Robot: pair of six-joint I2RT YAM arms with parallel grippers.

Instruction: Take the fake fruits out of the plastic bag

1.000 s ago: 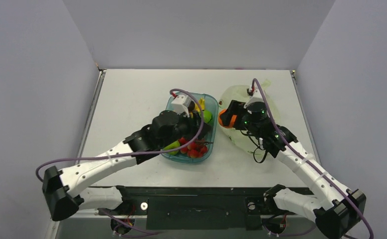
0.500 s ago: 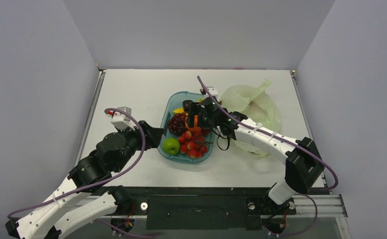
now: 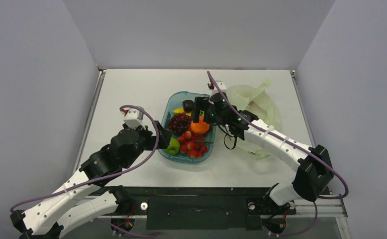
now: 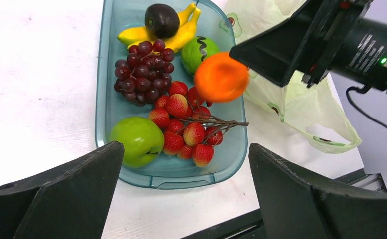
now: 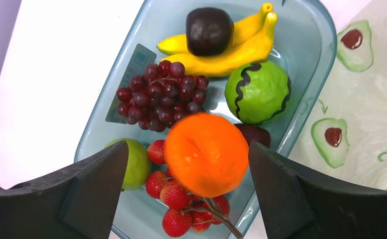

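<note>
Nearest the bases, the left gripper (image 4: 185,149) hovers at the near end of the tray (image 4: 109,59). Its jaws are spread fully and there is nothing between them.

Just beyond it in the tray lie the green apple (image 4: 137,139) and the red berry cluster (image 4: 184,129). Above these, the right gripper (image 5: 187,148) stands with its jaws wide. The orange (image 5: 206,152) hangs between them, with a clear gap on one side, so we judge it free, not gripped.

Procedure: we keep the right jaws wide and lift straight up. Any sideways sweep risks knocking the fruit already placed.

The orange is round, with no long axis; a shallow dimple faces the right wrist camera.

At the tray's far end, the banana bunch (image 4: 181,35) lies across the tray with its tips toward the bag side. The dark plum (image 4: 161,20) rests on it, and the green piece (image 4: 199,52) is just beside. The grape bunch (image 4: 144,69) sits alongside.

The plastic bag (image 5: 370,89) lies slack on the table, touching the tray's right rim. Its long axis runs near to far, with a handle pointing toward the far right corner. We cannot tell whether any fruit remains inside — we would check before closing out.
</note>
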